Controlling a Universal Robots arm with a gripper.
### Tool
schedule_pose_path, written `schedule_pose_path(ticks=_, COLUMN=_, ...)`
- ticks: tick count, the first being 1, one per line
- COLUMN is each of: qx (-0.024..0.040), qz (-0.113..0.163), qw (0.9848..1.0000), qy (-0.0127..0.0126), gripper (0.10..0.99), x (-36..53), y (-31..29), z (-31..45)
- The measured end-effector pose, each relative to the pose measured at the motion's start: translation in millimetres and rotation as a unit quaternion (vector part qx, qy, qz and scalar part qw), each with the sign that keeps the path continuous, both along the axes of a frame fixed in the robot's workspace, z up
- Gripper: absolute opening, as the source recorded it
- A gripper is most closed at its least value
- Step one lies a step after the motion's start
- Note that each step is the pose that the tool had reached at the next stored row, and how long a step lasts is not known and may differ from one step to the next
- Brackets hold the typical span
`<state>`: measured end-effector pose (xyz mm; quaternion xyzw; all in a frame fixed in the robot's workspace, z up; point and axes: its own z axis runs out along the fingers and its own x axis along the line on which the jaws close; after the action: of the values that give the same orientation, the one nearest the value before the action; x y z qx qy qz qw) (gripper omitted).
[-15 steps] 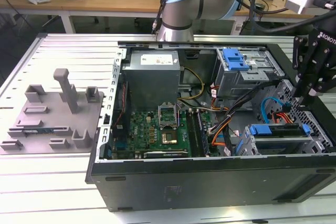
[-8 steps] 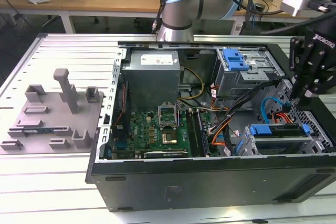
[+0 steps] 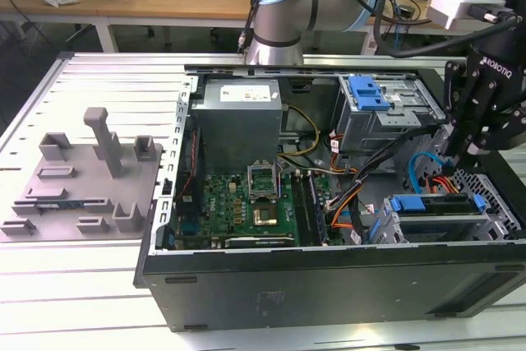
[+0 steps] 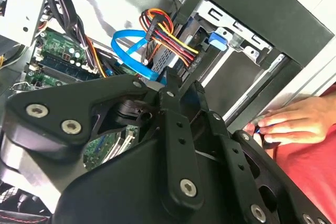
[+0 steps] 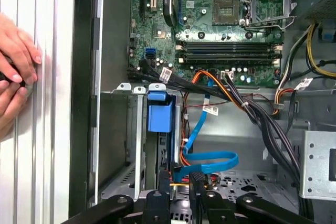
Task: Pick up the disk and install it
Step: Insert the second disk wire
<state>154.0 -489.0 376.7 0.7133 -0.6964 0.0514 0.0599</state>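
**Gripper over the drive bay, disk seated in the case**

In the exterior view, read the frame as a clock face. The open case lies on its side on the slatted table and runs from the centre out to 3 o'clock. The grey fixture plate with its upright posts sits at 9 o'clock, apart from the case. Inside the case, the motherboard is near the centre, and the blue-tabbed cage is at 2 o'clock.

You find the disk at 4 o'clock, lying in the bay against the case wall, its blue rail uppermost. In the first wrist view its blue tab stands out of the bay slot.

The gripper hangs at 3 o'clock, just above the far end of the disk. In both wrist views its fingers stand narrow, close to one another, with nothing seen clamped between them. Whether they touch the disk you cannot tell.

A looped blue cable lies just beyond the fingertips, beside a bundle of coloured wires.

A person's hand rests on the table just outside the case wall.
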Motion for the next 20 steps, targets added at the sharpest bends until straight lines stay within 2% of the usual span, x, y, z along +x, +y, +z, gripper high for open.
schedule_pose_path(ticks=10, qx=-0.0001, qz=-0.002, qw=1.0, qy=0.0, gripper=0.29, x=-2.6, y=-1.2, z=-5.2)
schedule_pose_path(ticks=14, qx=0.0, qz=-0.041, qw=0.9992, qy=0.0001, gripper=0.29, x=-2.8, y=-1.2, z=-6.7)
schedule_pose_path(ticks=20, qx=0.0, qz=-0.046, qw=0.9989, qy=0.0001, gripper=0.29, x=-2.7, y=-2.7, z=-7.3)
